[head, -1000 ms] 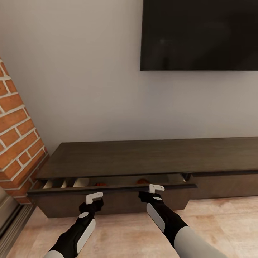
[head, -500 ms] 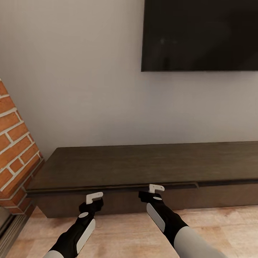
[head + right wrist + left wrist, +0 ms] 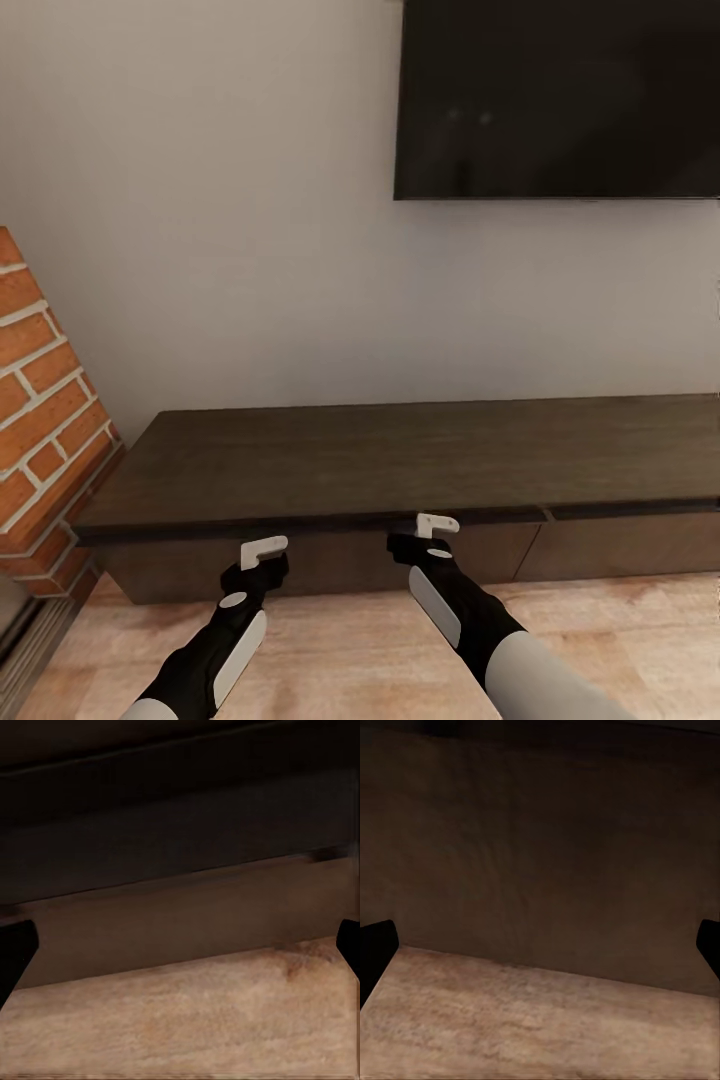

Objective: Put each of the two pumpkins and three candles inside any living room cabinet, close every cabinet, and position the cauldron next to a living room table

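The cabinet (image 3: pixel 400 460), a long low dark-brown unit, stands against the wall ahead with its drawer fronts flush and shut. My left gripper (image 3: pixel 264 547) is open just in front of the left drawer front (image 3: pixel 330 562). My right gripper (image 3: pixel 437 523) is open too, up at the top edge of that same front. In the left wrist view the dark drawer front (image 3: pixel 540 847) sits between the spread fingertips (image 3: pixel 375 952). The right wrist view looks at the cabinet (image 3: pixel 180 825) and the floor under it. The pumpkins, candles and cauldron are out of view.
A red brick column (image 3: pixel 40 400) stands at the left, close to the cabinet's end. A black TV (image 3: pixel 560 95) hangs on the grey wall above. Pale wood floor (image 3: pixel 350 650) runs in front of the unit, and a second drawer front (image 3: pixel 620 545) lies to the right.
The left drawer, open a second ago with orange and pale items inside, has slid shut flush with the cabinet. The view shifted slightly; both grippers kept their place in the picture.
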Tool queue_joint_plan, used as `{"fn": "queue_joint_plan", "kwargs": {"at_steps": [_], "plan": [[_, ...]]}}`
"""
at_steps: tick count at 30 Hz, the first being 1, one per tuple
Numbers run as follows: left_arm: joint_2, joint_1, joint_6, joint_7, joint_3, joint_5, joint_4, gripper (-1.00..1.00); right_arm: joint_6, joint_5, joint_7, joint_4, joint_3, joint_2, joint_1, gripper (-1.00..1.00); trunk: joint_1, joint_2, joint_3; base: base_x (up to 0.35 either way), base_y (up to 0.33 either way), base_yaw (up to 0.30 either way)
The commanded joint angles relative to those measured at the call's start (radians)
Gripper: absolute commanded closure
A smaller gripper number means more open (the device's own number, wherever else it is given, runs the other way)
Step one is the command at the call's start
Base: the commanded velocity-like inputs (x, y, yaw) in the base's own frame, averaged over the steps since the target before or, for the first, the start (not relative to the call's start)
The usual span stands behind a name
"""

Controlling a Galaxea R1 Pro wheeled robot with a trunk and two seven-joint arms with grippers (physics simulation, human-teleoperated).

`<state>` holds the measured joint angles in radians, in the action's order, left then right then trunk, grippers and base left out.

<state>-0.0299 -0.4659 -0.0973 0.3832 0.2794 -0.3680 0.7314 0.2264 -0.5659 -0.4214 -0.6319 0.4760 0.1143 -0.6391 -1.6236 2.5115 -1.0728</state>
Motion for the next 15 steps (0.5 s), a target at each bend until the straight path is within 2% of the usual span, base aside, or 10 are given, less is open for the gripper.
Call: {"fn": "queue_joint_plan", "kwargs": {"at_steps": [1,11,13,15], "plan": [[0.001,0.000,-0.004,0.008,0.004,-0.006,0.002,-1.00,0.004,-0.006,-0.008,-0.002,0.005,-0.001,-0.001,-1.00,0.001,0.000,-0.001,-0.219,0.000,0.000],[0.000,0.000,-0.009,0.008,0.004,-0.007,0.004,-1.00,0.014,-0.006,-0.009,-0.002,0.004,0.001,-0.001,-1.00,0.001,0.000,-0.001,-0.309,0.000,0.000],[0.001,0.000,-0.016,0.010,0.004,-0.009,0.010,-1.00,0.040,-0.006,-0.014,-0.003,0.004,0.002,-0.001,-1.00,0.001,0.000,-0.001,-0.329,0.000,0.000],[0.001,0.000,-0.036,0.010,0.004,-0.013,0.013,-1.00,0.101,-0.004,-0.046,-0.006,0.004,0.004,-0.001,-1.00,0.001,0.000,-0.001,-0.329,0.000,0.000]]}}
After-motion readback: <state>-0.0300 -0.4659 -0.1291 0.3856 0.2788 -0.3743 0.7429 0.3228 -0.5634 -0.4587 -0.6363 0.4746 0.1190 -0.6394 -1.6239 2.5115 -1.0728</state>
